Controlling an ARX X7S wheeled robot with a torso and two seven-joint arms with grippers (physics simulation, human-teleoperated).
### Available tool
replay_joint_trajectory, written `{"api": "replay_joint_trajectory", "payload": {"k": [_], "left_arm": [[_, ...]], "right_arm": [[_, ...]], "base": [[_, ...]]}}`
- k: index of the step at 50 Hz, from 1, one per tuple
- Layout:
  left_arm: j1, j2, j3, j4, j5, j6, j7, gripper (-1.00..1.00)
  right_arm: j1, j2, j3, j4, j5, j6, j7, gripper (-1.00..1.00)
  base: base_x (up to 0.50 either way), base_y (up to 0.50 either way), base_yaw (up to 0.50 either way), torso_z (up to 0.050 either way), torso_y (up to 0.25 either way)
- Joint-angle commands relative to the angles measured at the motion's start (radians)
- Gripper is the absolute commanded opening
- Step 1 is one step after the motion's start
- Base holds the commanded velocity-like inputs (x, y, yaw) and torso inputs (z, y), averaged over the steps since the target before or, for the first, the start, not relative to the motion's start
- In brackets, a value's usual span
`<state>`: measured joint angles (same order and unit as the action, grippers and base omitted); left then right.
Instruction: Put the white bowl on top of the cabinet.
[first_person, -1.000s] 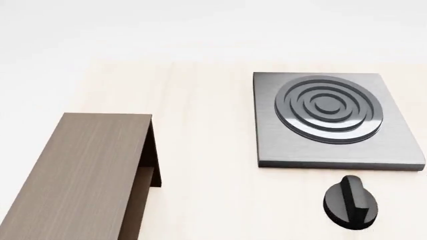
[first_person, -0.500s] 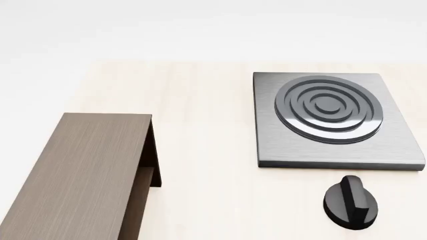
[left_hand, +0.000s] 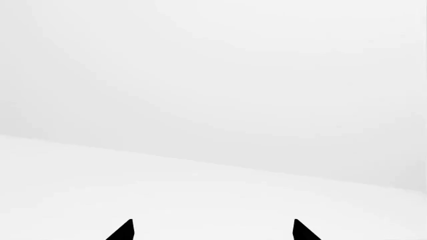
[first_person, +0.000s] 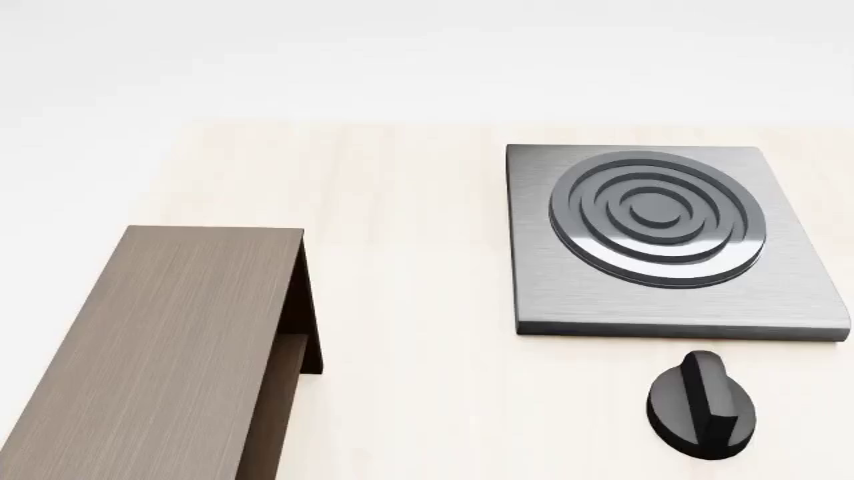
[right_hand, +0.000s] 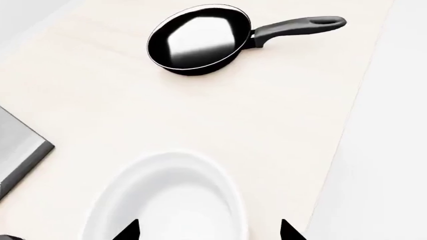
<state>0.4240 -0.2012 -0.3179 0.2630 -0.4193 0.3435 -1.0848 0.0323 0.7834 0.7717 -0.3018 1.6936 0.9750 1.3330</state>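
The white bowl (right_hand: 167, 200) shows only in the right wrist view, standing on the pale wooden tabletop (right_hand: 287, 115) just under my right gripper (right_hand: 209, 231). That gripper is open and holds nothing; one fingertip (right_hand: 130, 231) lies over the bowl and the other sits outside its rim. The dark brown cabinet (first_person: 174, 340) stands at the head view's near left, its long flat top bare. My left gripper (left_hand: 212, 232) is open and empty, facing plain white surroundings. Neither gripper appears in the head view.
A black frying pan (right_hand: 199, 40) lies on the table beyond the bowl, handle pointing away from the stove. The grey square stove plate (first_person: 667, 240) sits at the right of the head view, with a black knob (first_person: 701, 405) in front of it. The table's edge (right_hand: 347, 130) runs close beside the bowl.
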Motion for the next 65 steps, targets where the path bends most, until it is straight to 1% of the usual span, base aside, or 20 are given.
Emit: {"api": "replay_joint_trajectory", "payload": {"k": [1,23,36,44,65], "left_arm": [[-0.008,-0.003,0.007,-0.007,0.006,-0.006,-0.004,1.0],[-0.012,-0.008,0.017,-0.01,0.016,-0.016,-0.012,1.0],[-0.009,-0.009,0.017,-0.01,0.019,-0.016,-0.016,1.0],[-0.012,-0.011,0.019,-0.013,0.021,-0.018,-0.018,1.0],[-0.013,-0.014,0.024,-0.011,0.024,-0.022,-0.023,1.0]], "right_arm": [[0.026,0.006,-0.042,0.066,-0.052,-0.017,-0.016,1.0],[0.016,-0.01,-0.077,0.158,-0.119,-0.034,-0.077,1.0],[0.066,-0.021,-0.16,0.223,-0.177,-0.049,-0.137,1.0],[0.084,-0.028,-0.188,0.245,-0.198,-0.058,-0.154,1.0],[0.017,-0.067,-0.164,0.292,-0.243,-0.099,-0.207,1.0]], "base": [[0.0,0.0,0.0,0.0,0.0],[0.0,0.0,0.0,0.0,0.0],[0.0,0.0,0.0,0.0,0.0],[0.0,0.0,0.0,0.0,0.0],[0.0,0.0,0.0,0.0,0.0]]}}
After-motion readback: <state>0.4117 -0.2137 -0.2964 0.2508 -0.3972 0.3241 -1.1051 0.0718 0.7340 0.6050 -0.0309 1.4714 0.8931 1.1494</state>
